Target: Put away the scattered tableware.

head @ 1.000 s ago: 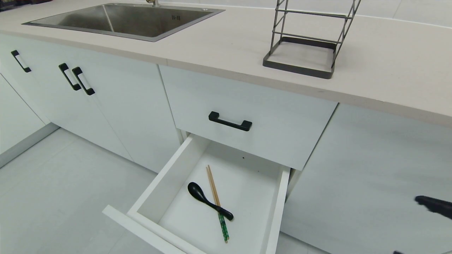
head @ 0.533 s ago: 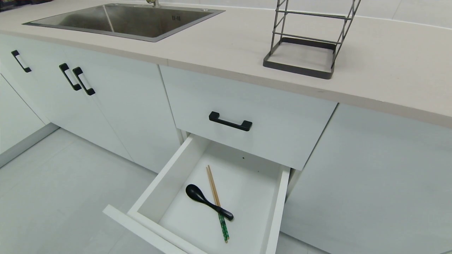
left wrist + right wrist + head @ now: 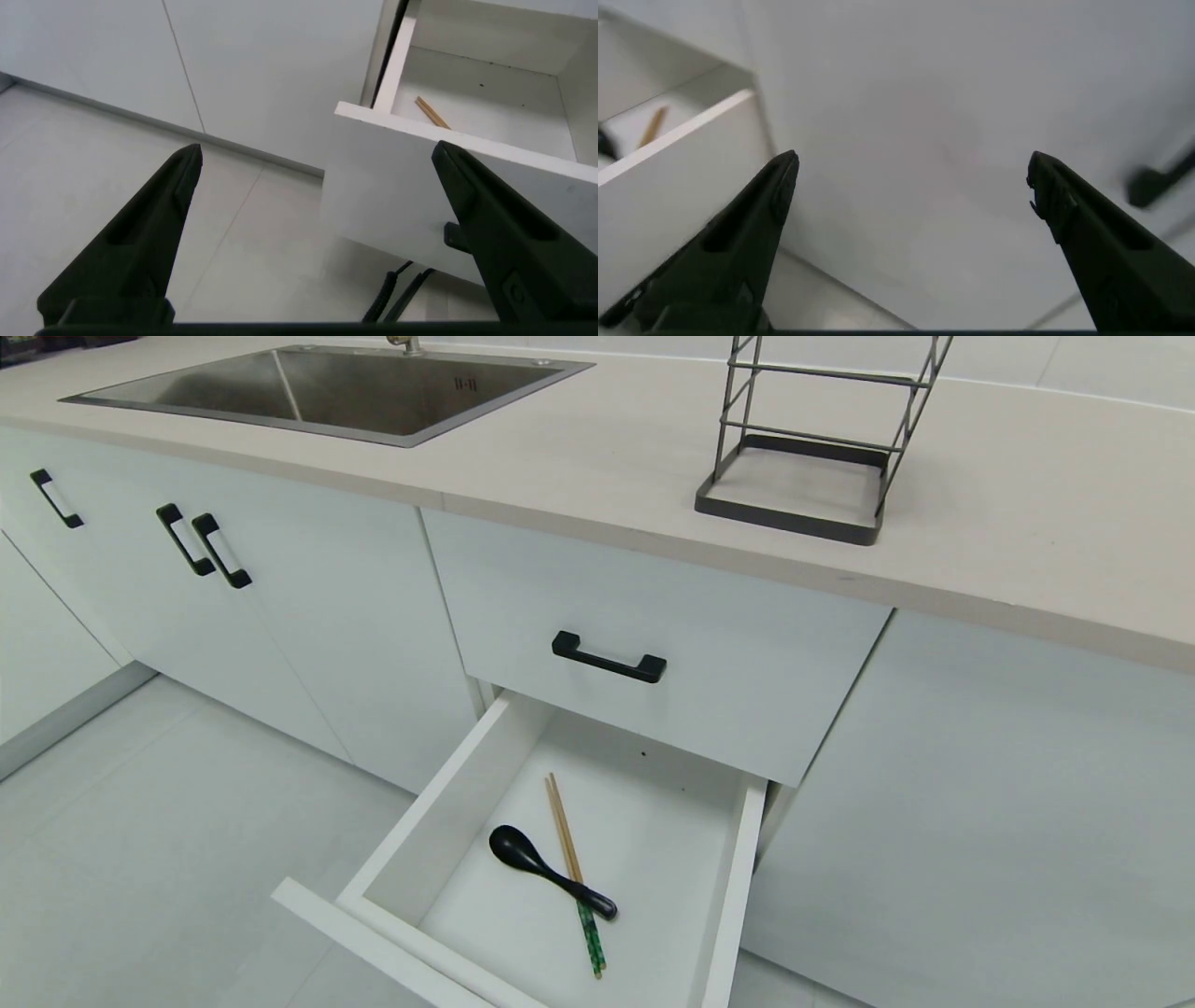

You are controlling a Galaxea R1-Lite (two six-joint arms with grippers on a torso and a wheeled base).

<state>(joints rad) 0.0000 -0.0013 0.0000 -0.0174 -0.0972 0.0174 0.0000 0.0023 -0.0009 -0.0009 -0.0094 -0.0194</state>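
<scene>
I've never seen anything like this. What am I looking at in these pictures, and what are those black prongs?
It is a two-armed robot in a kitchen. The wide picture comes from a camera on its head; the other two come from cameras on its wrists. The black prongs are the fingers of the left gripper and right gripper, both spread open and holding nothing. The counter carries a sink and a wire rack. Below, an open drawer holds a black spoon lying across a pair of chopsticks.

Inside the white drawer [image 3: 446,814] lay a glossy black spoon [image 3: 525,857] and tan chopsticks [image 3: 562,821] with green patterned ends. Above the drawer, the handle [image 3: 609,663] was black, the countertop [image 3: 579,448] beige, the rack [image 3: 784,517] dark grey.
</scene>
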